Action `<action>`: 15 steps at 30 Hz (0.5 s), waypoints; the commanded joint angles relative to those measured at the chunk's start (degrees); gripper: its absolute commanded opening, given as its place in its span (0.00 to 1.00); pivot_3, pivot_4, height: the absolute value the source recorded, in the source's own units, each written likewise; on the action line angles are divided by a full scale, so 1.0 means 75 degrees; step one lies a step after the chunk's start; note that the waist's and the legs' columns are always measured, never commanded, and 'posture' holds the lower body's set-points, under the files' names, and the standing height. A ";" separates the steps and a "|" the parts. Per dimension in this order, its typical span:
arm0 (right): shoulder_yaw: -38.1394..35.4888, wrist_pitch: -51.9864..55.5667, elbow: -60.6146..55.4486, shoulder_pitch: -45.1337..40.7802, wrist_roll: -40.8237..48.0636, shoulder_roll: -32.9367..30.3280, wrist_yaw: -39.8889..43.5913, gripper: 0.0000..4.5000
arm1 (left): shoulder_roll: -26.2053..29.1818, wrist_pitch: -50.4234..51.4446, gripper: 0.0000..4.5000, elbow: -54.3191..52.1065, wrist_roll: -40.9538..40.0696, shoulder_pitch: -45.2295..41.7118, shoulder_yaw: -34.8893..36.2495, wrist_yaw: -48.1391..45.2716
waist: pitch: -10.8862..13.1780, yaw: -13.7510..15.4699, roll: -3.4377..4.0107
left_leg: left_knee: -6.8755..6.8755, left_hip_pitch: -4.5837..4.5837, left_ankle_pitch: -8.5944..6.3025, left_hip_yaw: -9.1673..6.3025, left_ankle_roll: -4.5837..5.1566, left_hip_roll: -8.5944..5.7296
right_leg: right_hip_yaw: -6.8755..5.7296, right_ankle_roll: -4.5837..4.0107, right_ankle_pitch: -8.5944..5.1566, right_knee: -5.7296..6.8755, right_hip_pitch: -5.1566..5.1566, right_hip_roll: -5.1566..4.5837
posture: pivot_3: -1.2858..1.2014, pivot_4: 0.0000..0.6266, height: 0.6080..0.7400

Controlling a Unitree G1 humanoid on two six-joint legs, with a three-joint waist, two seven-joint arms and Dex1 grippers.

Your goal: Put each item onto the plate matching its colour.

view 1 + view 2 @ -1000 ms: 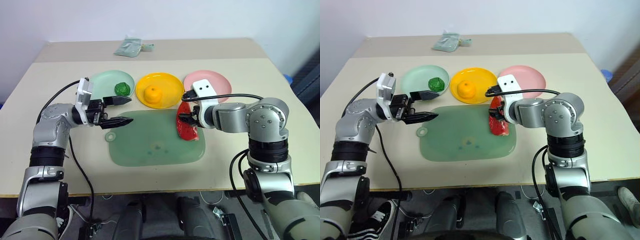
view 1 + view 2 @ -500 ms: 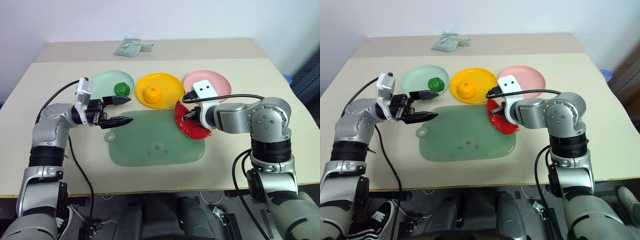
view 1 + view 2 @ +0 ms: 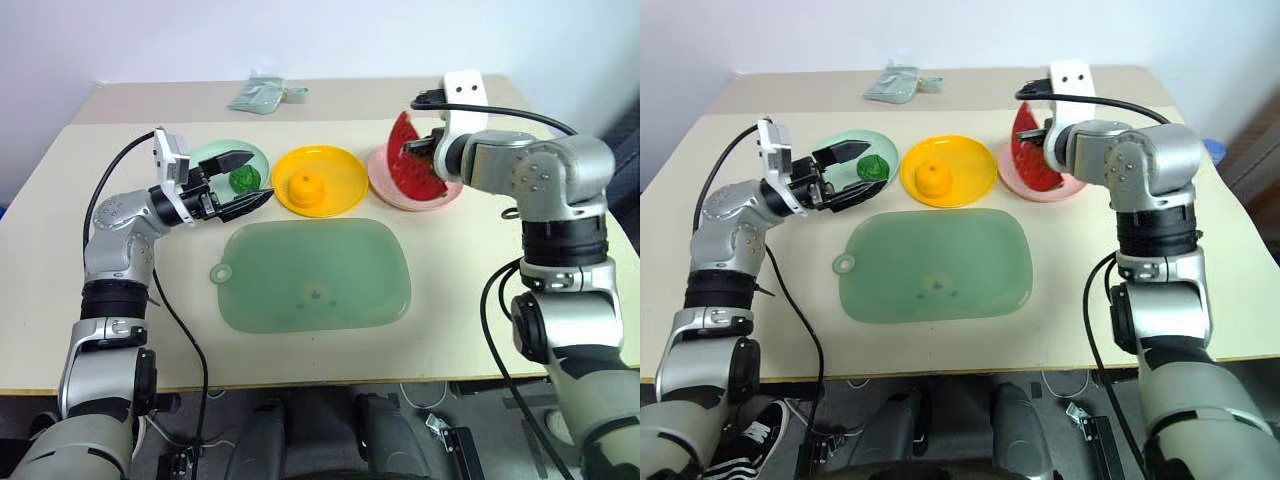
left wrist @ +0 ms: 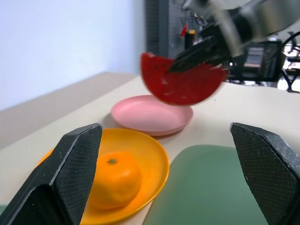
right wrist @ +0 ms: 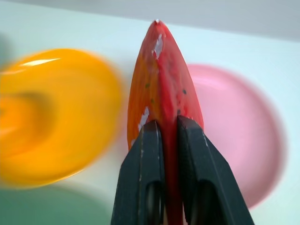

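While the right gripper (image 5: 166, 140) pinches the red watermelon slice (image 3: 416, 160) between its 2 black fingers (image 5: 140, 173), the slice hangs in the air above the pink plate (image 3: 380, 172), clear of its surface, with the rounded edge pointing down and toward the plate. In the right wrist view the slice stands edge-on between the fingers, the pink plate on one side behind it and the yellow plate (image 5: 51, 112) on the other.

The 3 plates stand in a row across the beige table (image 3: 520, 260), at the far edge of the translucent green mat (image 3: 315, 272). The mint green plate (image 3: 205, 155) is on the robot's left, the yellow one in the middle and the pink one on the right. The bumpy dark-green ball (image 3: 244, 179) lies on the mint green plate, and the round orange fruit (image 3: 304, 187) sits on the yellow plate.

The left gripper (image 3: 243, 180) hovers at the mint green plate with its jaws spread wide and nothing between them; seen from the head camera, the dark-green ball lies in the gap between the 2 fingertips, though whether they touch it cannot be told. The left wrist view looks between those spread fingers (image 4: 70, 173) at the orange fruit, the pink plate and the raised slice.

A small grey-green pouch (image 3: 262, 93) lies at the far side of the table.
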 commanded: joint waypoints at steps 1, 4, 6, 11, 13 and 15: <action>0.0269 -0.1984 0.1755 -0.0397 -0.1106 0.0098 0.1010 0.00 | 0.0102 -0.0044 1.00 -0.0154 -0.0028 -0.0042 0.0034 -0.0117 | 0.0001 -0.0035 0.0002 | -0.0003 0.0000 0.0000 0.0001 0.0000 0.0001 | 0.0002 0.0000 0.0000 0.0002 -0.0003 0.0001 | 0.52 0.24 1.00; 0.0316 -0.3355 0.3234 -0.0598 -0.1842 0.0251 0.1353 0.00 | 0.0178 0.0118 1.00 -0.0410 -0.0124 0.0099 0.0053 -0.0188 | 0.0002 -0.0067 0.0003 | -0.0006 0.0000 0.0000 0.0003 0.0000 0.0001 | 0.0003 0.0000 0.0000 0.0001 -0.0006 0.0001 | 0.52 0.24 1.00; 0.0040 -0.4020 0.4164 -0.0818 -0.2065 0.0350 0.1329 0.00 | 0.0239 0.0161 1.00 -0.0539 -0.0121 0.0203 0.0072 -0.0170 | 0.0005 -0.0104 0.0008 | -0.0006 -0.0001 0.0000 0.0004 0.0000 0.0001 | 0.0005 0.0000 0.0000 0.0001 -0.0006 0.0000 | 0.52 0.24 1.00; -0.0286 -0.4855 0.4725 -0.1190 -0.2296 0.0537 0.1892 0.39 | 0.0378 0.0333 1.00 -0.0867 -0.0186 0.0460 0.0148 -0.0083 | 0.0005 -0.0148 0.0008 | -0.0008 -0.0001 0.0000 0.0002 -0.0001 0.0001 | 0.0006 0.0000 0.0000 0.0001 -0.0006 -0.0001 | 0.52 0.24 1.00; -0.0404 -0.5085 0.4648 -0.1251 -0.2451 0.0537 0.1807 0.62 | 0.0416 0.0384 1.00 -0.0944 -0.0229 0.0508 0.0186 -0.0056 | 0.0006 -0.0172 0.0009 | -0.0008 0.0000 0.0000 0.0001 -0.0001 0.0001 | 0.0006 0.0000 0.0000 0.0004 -0.0006 -0.0001 | 0.52 0.24 1.00; -0.0752 -0.5319 0.4039 -0.1234 -0.2202 0.0542 0.2143 0.71 | 0.0468 0.0380 1.00 -0.1006 -0.0212 0.0555 0.0204 -0.0039 | 0.0006 -0.0162 0.0010 | -0.0008 0.0000 0.0000 -0.0001 -0.0001 0.0001 | 0.0006 0.0000 0.0000 0.0005 -0.0007 0.0000 | 0.52 0.24 1.00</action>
